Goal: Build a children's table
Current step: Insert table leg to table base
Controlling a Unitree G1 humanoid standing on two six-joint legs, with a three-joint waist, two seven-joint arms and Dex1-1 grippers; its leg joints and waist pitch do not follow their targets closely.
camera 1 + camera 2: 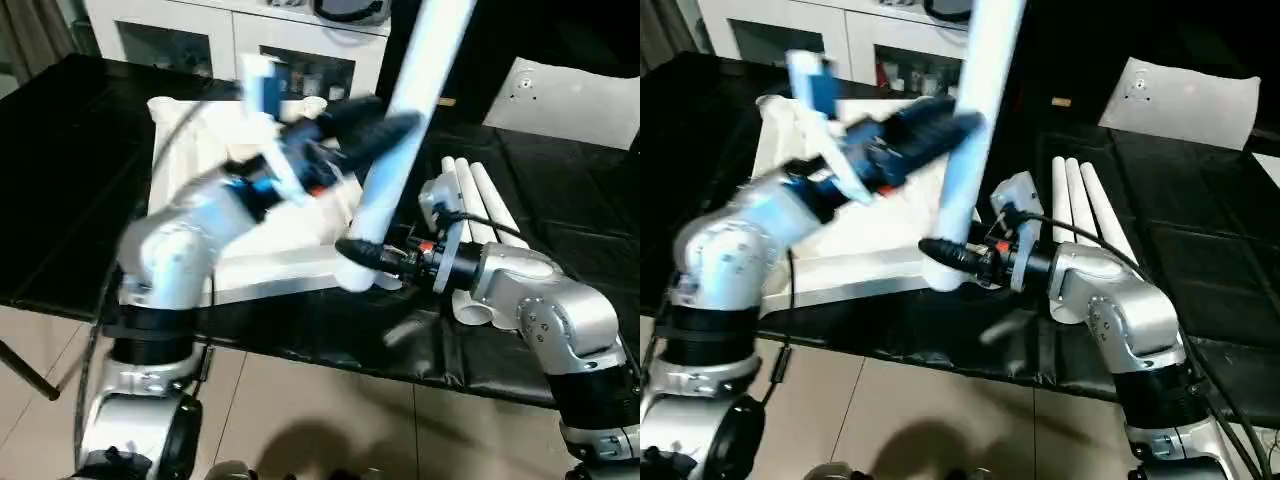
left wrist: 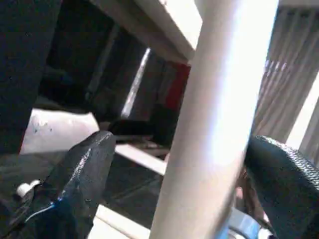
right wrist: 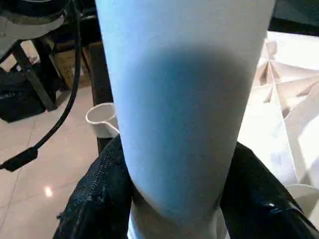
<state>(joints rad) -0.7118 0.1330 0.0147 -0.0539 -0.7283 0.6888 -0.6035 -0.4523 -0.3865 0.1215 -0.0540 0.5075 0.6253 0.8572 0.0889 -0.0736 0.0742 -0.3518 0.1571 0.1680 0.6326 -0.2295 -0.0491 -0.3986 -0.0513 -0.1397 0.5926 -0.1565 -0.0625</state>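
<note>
- A white tapered leg (image 1: 405, 120) stands nearly upright over the near right corner of the white tabletop (image 1: 270, 262), its top leaning slightly to the right and running out of the head view.
- The tabletop lies on a black-covered table (image 1: 60, 200), underside up; ribs (image 3: 281, 94) show on it in the right wrist view.
- The right pincer (image 1: 358, 256) reaches in from the right, low and level, and is clenched on the leg's thick lower end, one black finger (image 3: 97, 194) on each side of it, both pressed against the white plastic.
- The left pincer (image 1: 385, 130) comes from the left and meets the leg higher up its shaft. In the left wrist view its two fingers (image 2: 79, 179) stand wide apart with the leg passing between them; one finger is clearly off the leg, the other is just beside it, and I cannot tell whether that one touches. It is released, not gripping.
- Three more white legs (image 1: 1085, 215) lie side by side on the table to the right of the tabletop, behind the right forearm, their lengths running near to far.
- A white cabinet (image 1: 250, 35) with dark compartments stands at the far side of the table.
- A white slab (image 1: 1185, 100) lies at the far right of the table.
- The floor (image 1: 330, 420) near the table is pale tile.
</note>
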